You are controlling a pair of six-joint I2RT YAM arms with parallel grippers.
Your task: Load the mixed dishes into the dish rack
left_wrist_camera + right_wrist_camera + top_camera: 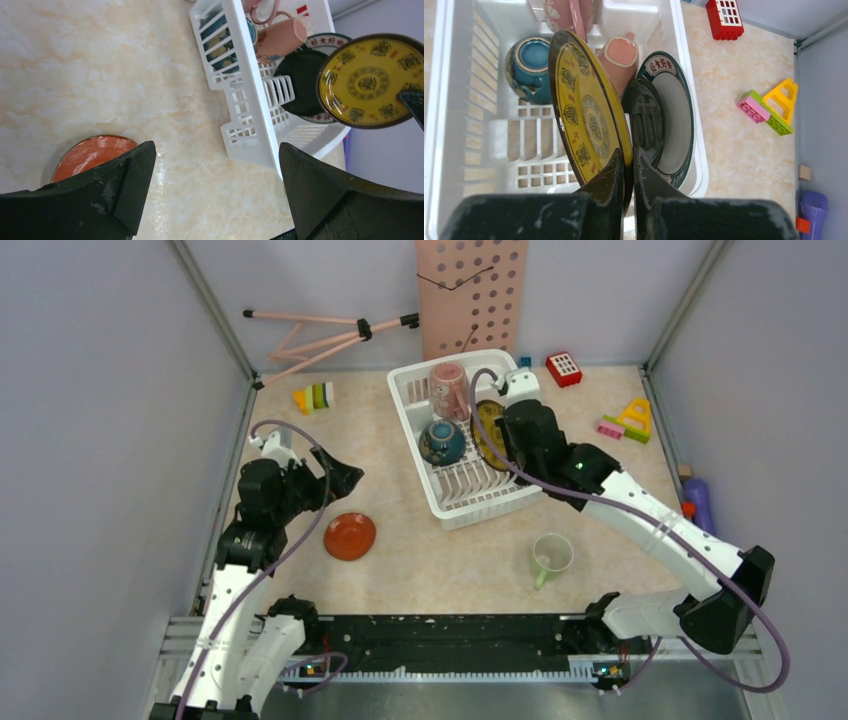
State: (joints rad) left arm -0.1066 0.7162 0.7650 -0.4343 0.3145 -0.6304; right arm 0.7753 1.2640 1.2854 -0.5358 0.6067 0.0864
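At the lower left of the overhead view the left end effector (216, 155) hangs with its fingers spread wide over the counter (420, 550), holding nothing. The orange-red saucer (350, 536) lies flat just beneath and beside it, outside the rack. A dish that flat could skid away if the fingers come down off-centre. In the left wrist view one finger cuts off most of the saucer. In the middle sits the dish rack (410, 435), with a blue bowl (441, 442) and a pink mug (449, 390) already inside. Over its right half the right end effector (629, 152) is pressed together on the rim of a yellow plate (589, 125), held on edge and leaning. With so thin a pinch the plate might swivel or slip, or knock the black plate (646, 120) and the lettered plate (676, 115) standing just beside it. I cannot tell whether its lower edge touches the rack floor or meets the prongs. From above, the arm hides part of it. The pale green mug (551, 556) waits on the counter at lower right, well apart from the rack.
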